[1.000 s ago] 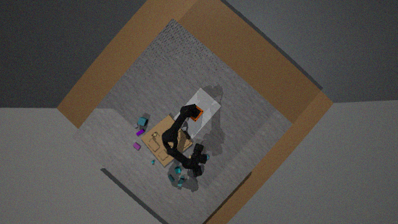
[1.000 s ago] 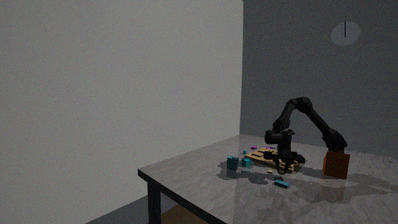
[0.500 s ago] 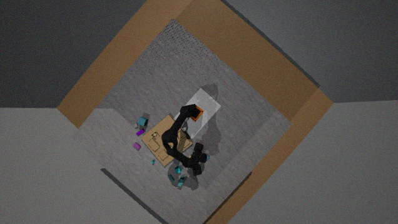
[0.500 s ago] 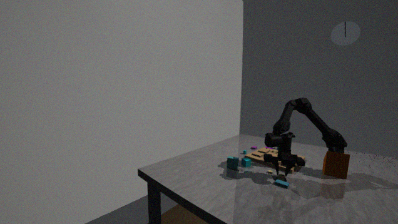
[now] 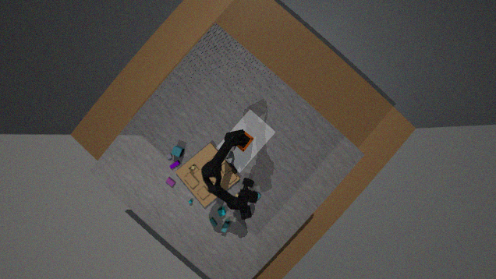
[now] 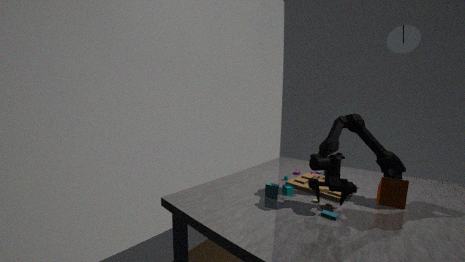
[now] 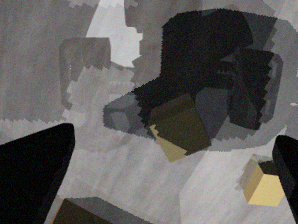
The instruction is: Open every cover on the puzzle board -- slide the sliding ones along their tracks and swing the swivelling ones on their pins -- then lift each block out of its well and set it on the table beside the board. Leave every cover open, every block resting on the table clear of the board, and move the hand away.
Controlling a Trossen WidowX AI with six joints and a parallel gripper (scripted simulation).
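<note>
My gripper (image 5: 246, 197) (image 6: 330, 203) (image 7: 178, 140) is open, low over the table beside the puzzle board. A dark olive block (image 7: 182, 130) is between the spread fingers, touching neither; whether it rests on the table is hard to tell. A small yellow block (image 6: 315, 200) (image 7: 265, 189) lies near one finger. The wooden board (image 5: 208, 150) (image 6: 303, 188) is partly hidden by my arm, so not all covers and wells show. A magenta block (image 5: 170, 181) (image 6: 296, 173) and a purple block (image 5: 175, 164) lie off its far side.
Teal pieces (image 5: 221, 211) (image 6: 271, 190) stand near the board's corner. A flat blue piece (image 6: 329, 215) lies near my fingers. A larger blue block (image 5: 177, 151) is beyond the board. An orange box (image 5: 248, 143) (image 6: 392, 192) stands at my arm's base.
</note>
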